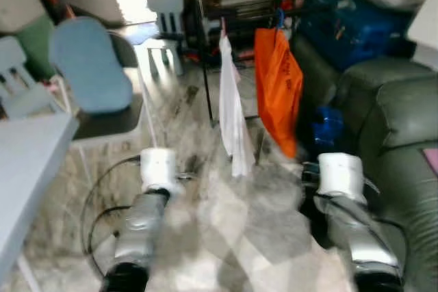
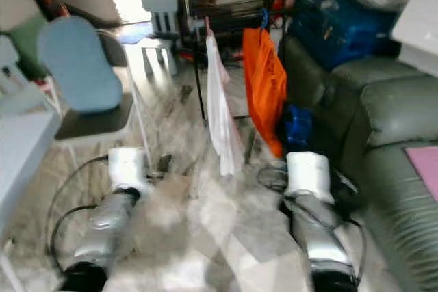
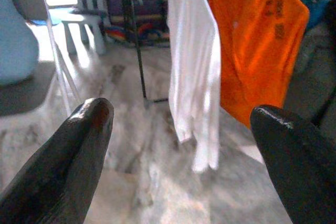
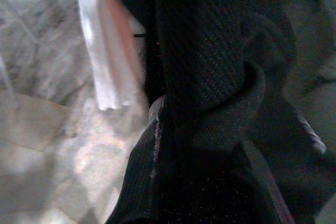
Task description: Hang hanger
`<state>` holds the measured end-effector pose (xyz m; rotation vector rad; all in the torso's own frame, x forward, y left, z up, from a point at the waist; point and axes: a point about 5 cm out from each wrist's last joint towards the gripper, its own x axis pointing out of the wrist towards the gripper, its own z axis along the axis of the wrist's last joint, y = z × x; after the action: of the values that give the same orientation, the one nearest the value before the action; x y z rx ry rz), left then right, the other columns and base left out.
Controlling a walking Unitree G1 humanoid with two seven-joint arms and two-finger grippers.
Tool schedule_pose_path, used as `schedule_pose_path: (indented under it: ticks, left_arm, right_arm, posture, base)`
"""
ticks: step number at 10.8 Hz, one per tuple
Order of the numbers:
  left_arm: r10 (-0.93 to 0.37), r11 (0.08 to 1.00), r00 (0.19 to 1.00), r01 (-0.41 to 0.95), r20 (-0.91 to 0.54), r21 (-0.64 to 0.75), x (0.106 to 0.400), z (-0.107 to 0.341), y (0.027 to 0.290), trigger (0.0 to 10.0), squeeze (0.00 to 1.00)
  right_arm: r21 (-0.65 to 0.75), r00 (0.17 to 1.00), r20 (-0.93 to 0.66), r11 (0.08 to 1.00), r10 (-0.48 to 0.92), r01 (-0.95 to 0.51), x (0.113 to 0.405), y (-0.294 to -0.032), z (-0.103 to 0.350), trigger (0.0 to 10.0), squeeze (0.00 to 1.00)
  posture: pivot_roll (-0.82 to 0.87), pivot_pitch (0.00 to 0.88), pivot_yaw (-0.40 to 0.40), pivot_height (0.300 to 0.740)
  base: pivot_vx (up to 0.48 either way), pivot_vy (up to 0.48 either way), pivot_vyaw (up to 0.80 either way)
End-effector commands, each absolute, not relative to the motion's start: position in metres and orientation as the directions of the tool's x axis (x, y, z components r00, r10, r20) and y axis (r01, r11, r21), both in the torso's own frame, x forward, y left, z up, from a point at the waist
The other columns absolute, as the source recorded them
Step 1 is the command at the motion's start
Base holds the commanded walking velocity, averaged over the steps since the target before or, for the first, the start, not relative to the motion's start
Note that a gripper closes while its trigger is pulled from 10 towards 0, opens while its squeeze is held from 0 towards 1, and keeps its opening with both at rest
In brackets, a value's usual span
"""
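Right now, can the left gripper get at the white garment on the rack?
Probably yes. The open left gripper points at the white garment, bare floor between them, though a gap remains.

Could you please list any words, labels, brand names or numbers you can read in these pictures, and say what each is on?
None can be read.
Orange garment hanging on the rack: a few dark marks down its front, too blurred to read.
White garment beside it: no print that I can make out.
Blue bags on the sofa: no legible label; the head views are motion-blurred.
Dark knitted fabric in the right wrist view: no text visible.
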<state>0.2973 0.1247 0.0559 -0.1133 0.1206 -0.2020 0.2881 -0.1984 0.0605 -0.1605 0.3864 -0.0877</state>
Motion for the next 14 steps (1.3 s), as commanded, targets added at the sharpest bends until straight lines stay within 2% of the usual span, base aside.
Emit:
schedule_pose_path:
  ticks: [1,4,9,14]
  left_arm:
    - [-0.234,0.966,0.968,0.221,-0.092,-0.131,0.300,0.061,0.115,10.0,0.00]
    - [-0.232,0.966,0.967,0.217,-0.100,-0.144,0.300,0.060,0.114,10.0,0.00]
    - [-0.228,0.966,0.968,0.211,-0.103,-0.152,0.300,0.060,0.114,10.0,0.00]
    - [-0.157,0.986,0.983,0.150,-0.095,-0.080,0.283,0.062,0.145,10.0,0.00]
  right_arm:
    - [-0.180,0.937,-0.322,0.980,-0.137,0.081,0.291,-0.206,0.071,10.0,0.00]
    - [-0.181,0.937,-0.324,0.980,-0.133,0.076,0.292,-0.205,0.071,10.0,0.00]
    - [-0.210,0.945,-0.304,0.976,-0.122,0.058,0.297,-0.203,0.074,10.0,0.00]
    - [-0.257,0.962,-0.269,0.966,-0.046,-0.025,0.310,-0.191,0.083,10.0,0.00]
  posture:
    - [-0.30,0.000,0.114,0.740]
    - [-0.30,0.000,0.113,0.740]
    - [-0.29,0.000,0.100,0.740]
    - [-0.22,0.000,0.059,0.740]
  base:
    - [0.356,0.000,0.00]
    - [0.452,0.000,0.00]
    - [0.377,-0.293,0.00]
    - [0.315,-0.359,0.00]
